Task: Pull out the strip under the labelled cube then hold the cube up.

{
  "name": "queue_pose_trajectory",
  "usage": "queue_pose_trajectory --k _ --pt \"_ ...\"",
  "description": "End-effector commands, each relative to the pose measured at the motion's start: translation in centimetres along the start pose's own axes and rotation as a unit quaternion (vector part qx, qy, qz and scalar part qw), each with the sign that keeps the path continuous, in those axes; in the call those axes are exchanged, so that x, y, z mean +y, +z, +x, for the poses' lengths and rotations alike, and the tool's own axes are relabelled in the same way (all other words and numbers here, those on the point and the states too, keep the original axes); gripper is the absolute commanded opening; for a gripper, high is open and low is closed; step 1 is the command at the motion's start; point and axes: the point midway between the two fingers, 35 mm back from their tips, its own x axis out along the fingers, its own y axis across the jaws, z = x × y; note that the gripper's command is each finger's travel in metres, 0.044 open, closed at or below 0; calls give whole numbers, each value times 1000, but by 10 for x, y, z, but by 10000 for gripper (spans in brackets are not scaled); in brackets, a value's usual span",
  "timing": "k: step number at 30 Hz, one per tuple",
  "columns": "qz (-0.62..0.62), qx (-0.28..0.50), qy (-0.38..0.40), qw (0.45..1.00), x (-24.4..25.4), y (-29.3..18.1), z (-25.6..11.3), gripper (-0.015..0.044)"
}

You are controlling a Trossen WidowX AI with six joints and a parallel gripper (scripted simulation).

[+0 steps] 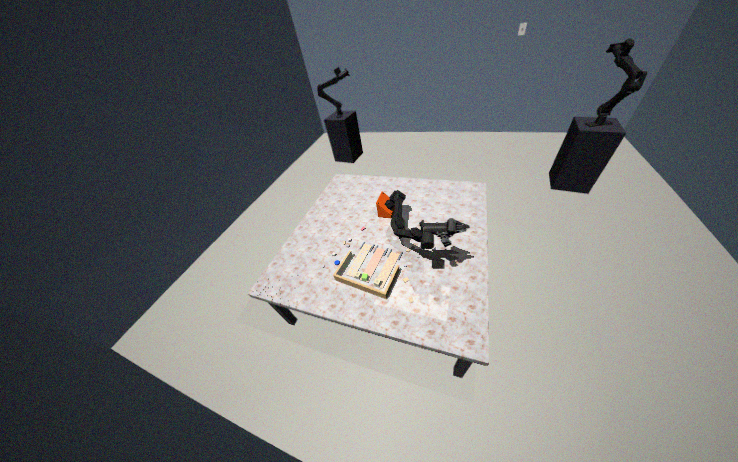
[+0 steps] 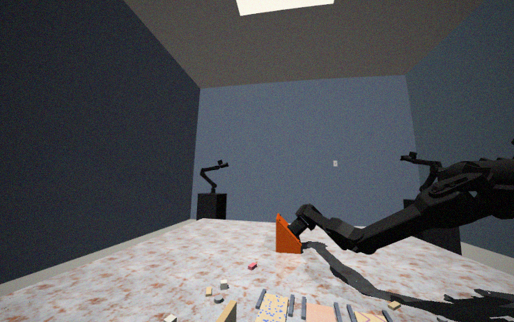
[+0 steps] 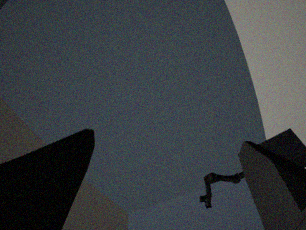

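A small green cube (image 1: 364,276) sits at the near end of the pink middle strip (image 1: 373,262) (image 2: 320,313) in a shallow wooden tray (image 1: 359,288). Any label on the cube is too small to read. A pale strip (image 1: 358,260) (image 2: 272,308) with blue dots lies left of it, and a pale strip (image 1: 387,267) (image 2: 371,317) with zigzag lines lies right. A small yellowish block (image 1: 378,282) is near the right strip's near end. My gripper (image 1: 467,226) (image 3: 170,144) is open and empty, raised over the table to the right of the tray, pointing away from it.
My arm stands on an orange wedge (image 1: 383,207) (image 2: 287,240) behind the tray. Dark rails (image 2: 291,305) flank the strips. Small loose pieces lie around the tray, among them a blue one (image 1: 337,262) and a red one (image 1: 363,228) (image 2: 252,265). Two other arms stand on pedestals beyond the table.
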Motion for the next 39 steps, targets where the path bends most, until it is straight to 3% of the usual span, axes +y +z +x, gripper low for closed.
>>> queue_pose_trajectory --k 1,11,17,22,29,39 --pt "0 1 0 1000 0 -1 1 400" --pt "1 109 7 994 -15 -82 66 400" --pt "4 239 27 971 -36 -178 109 400" --pt "17 350 56 935 -48 -266 121 400" --pt "51 501 114 857 -49 -388 96 400" --pt "121 658 219 710 -26 -498 -3 400"
